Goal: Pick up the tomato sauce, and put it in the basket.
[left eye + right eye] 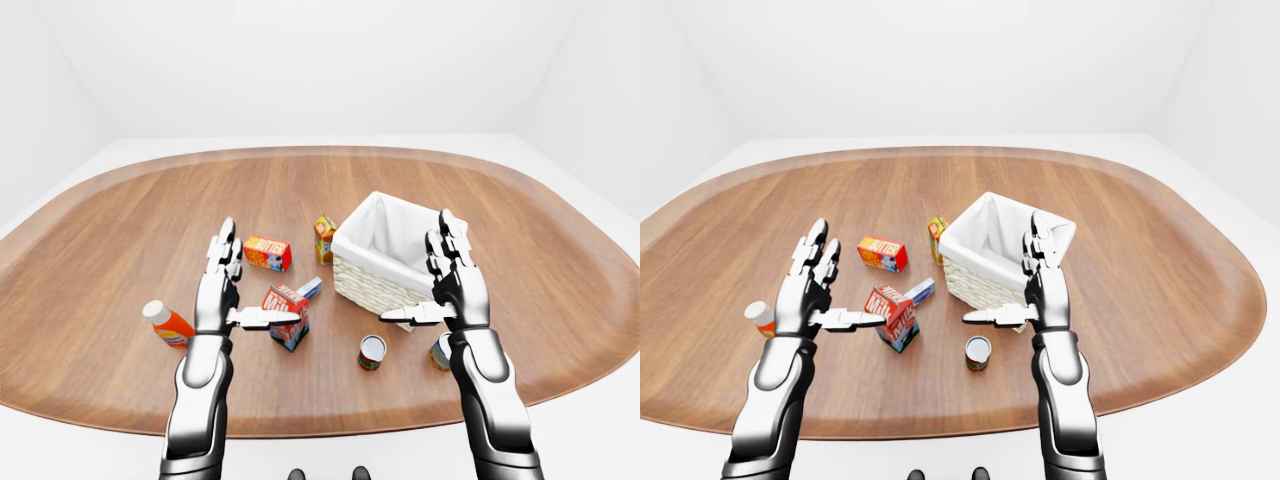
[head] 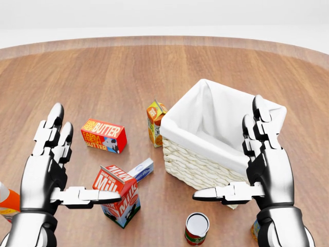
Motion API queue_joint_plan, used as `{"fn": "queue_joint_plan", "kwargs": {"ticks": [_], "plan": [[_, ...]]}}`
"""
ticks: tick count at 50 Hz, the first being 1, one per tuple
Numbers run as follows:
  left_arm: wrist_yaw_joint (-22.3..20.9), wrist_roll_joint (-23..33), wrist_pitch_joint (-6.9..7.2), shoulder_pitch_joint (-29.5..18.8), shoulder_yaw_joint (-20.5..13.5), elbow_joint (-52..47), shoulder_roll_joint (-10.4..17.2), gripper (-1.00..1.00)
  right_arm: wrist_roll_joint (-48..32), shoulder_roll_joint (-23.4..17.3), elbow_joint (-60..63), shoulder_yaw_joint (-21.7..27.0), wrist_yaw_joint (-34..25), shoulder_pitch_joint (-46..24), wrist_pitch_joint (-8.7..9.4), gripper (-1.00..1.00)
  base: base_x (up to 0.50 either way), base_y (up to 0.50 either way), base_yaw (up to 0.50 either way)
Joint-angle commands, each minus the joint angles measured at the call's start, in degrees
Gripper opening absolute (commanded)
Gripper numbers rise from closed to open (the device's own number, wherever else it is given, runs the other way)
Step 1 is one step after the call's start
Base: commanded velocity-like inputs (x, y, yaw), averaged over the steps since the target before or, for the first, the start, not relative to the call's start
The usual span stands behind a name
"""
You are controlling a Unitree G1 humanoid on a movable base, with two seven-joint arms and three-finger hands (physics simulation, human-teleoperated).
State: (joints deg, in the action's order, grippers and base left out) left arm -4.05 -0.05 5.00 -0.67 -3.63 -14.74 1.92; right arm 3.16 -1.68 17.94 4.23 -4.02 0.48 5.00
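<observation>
Both hands are raised above the wooden tabletop (image 1: 120, 240), fingers extended upward and thumbs pointing inward; neither hand holds anything.

The left hand (image 2: 49, 164) is open and hovers at the near left. Its thumb tip reaches over the milk carton (image 2: 117, 195), which stands just right of the hand. The right hand (image 2: 267, 164) is open and hovers at the near right, overlapping the near right corner of the basket (image 2: 190, 159) in the head view.

The tomato sauce can (image 2: 197, 228) stands upright on the tabletop, near the viewer, between the two hands and closer to the right hand. It lies below and slightly left of the right thumb tip, apart from it, and just on the near side of the basket.

The basket is woven with a white liner. A butter box (image 2: 103, 135) lies behind the milk carton. A small orange carton (image 2: 156, 121) stands at the left of the basket. An orange bottle with a white cap (image 1: 166, 322) lies left of the left hand. A second can (image 1: 441, 351) shows partly behind the right wrist.
</observation>
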Motion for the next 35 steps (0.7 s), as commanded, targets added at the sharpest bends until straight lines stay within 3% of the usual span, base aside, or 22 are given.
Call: {"fn": "queue_joint_plan", "kwargs": {"ticks": [1, 5, 12, 35], "plan": [[-0.1, 0.1, 0.00, 0.2, 0.1, 0.5, 0.0, 0.95, 0.5, 0.0, 0.0, 0.1, -0.2, 0.0, 0.00, 1.00, 0.00, 0.00, 0.00], [-0.1, 0.1, 0.00, 0.2, 0.1, 0.6, 0.0, 0.95, 1.8, -0.2, 0.7, 0.1, -2.0, 0.9, 0.00, 1.00, 0.23, 0.00, 0.00], [-0.1, 0.1, 0.00, 0.2, 0.1, 0.4, -0.1, 0.95, 0.1, -0.1, -1.1, 0.3, 0.1, -0.4, 0.00, 1.00, 0.45, 0.00, 0.00], [0.0, 0.2, 0.00, 0.1, 0.2, 1.1, -0.1, 0.95, -0.7, -0.6, 0.6, 0.4, -1.3, -0.3, 0.00, 1.00, 0.00, 0.00, 0.00]]}}
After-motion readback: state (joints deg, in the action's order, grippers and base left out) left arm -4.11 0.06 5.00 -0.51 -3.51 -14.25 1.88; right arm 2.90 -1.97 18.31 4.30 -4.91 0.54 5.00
